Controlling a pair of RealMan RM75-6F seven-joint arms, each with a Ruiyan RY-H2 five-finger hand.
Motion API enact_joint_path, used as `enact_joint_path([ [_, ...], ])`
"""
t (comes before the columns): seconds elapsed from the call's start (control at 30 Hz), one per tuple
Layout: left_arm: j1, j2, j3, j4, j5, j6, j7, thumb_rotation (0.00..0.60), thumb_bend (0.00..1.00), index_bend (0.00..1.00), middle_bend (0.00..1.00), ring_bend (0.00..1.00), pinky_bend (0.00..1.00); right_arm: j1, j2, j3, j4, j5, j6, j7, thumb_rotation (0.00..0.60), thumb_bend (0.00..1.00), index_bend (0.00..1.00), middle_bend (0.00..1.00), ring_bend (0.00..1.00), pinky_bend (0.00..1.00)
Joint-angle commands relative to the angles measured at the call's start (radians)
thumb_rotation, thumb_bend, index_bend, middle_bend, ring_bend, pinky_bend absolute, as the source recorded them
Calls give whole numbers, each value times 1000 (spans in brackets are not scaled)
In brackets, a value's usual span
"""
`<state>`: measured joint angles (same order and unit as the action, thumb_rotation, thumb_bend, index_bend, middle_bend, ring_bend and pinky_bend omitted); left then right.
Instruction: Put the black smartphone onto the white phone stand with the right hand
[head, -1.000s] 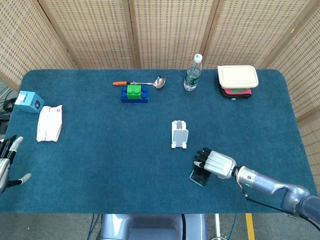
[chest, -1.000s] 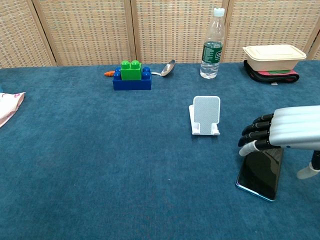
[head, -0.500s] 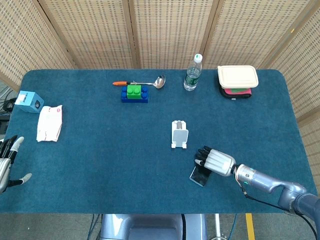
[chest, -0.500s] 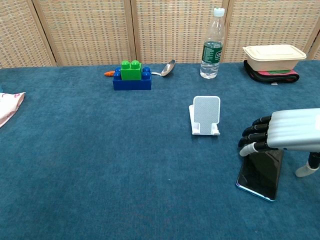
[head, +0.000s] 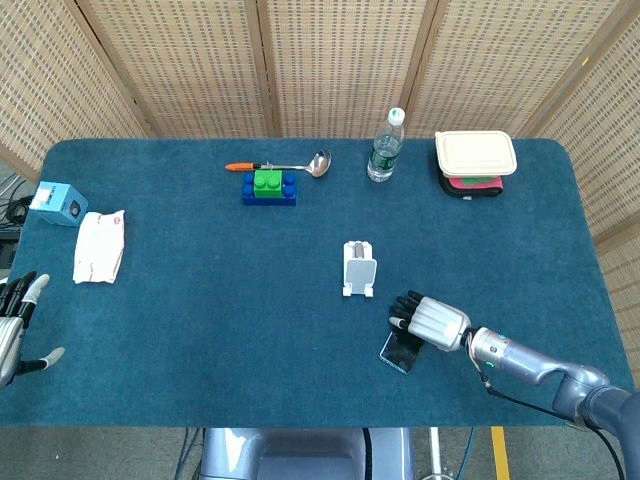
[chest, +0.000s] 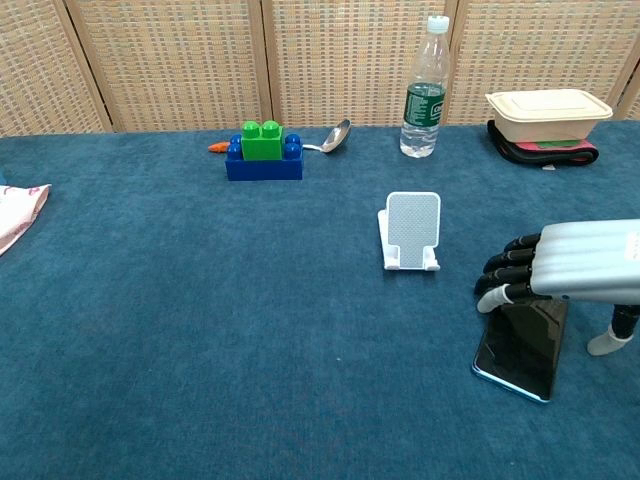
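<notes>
Two robot hands in view. Left robot hand (head: 14, 322) at desk's (head: 200, 300) near left edge, fingers apart, holding nothing. Right robot hand (chest: 560, 272) palm-down over the phone (chest: 523, 341), fingertips (chest: 495, 283) curled down at its far end; whether it grips it, cannot tell. Phone lies flat on desk, just right of and nearer than the stand (chest: 411, 231), apart from it. Beyond: blocks (chest: 264, 152), spoon (chest: 330, 139), bottle (chest: 425, 90), lunchbox (chest: 546, 113).
</notes>
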<state>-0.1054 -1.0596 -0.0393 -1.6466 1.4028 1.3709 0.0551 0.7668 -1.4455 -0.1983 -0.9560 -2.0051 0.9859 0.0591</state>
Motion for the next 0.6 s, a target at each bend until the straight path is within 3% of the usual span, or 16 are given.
enact_joint_path([
  [0.03, 0, 0, 0, -1, -2, 0, 0, 600, 0, 0, 0, 0, 0, 3, -11, -12, 13, 3, 1, 14, 600, 204, 244, 217, 186, 192],
  [0.2, -2, -1, 0, -1, -4, -3, 3, 600, 0, 0, 0, 0, 0, 1, -27, -28, 38, 0, 27, 49, 600, 418, 461, 450, 422, 418],
  [0.27, -4, -1, 0, -4, -5, -5, 6, 600, 0, 0, 0, 0, 0, -2, -34, -35, 54, -6, 55, 69, 600, 504, 520, 504, 477, 452],
  [0.4, -5, -2, -1, -5, -10, -6, 11, 600, 0, 0, 0, 0, 0, -17, -45, -50, 100, -24, 136, 103, 600, 659, 563, 536, 508, 457],
  [0.6, -8, -6, 1, -5, -12, -13, 20, 600, 0, 0, 0, 0, 0, -27, -39, -67, 140, -41, 223, 126, 600, 742, 564, 535, 509, 457],
])
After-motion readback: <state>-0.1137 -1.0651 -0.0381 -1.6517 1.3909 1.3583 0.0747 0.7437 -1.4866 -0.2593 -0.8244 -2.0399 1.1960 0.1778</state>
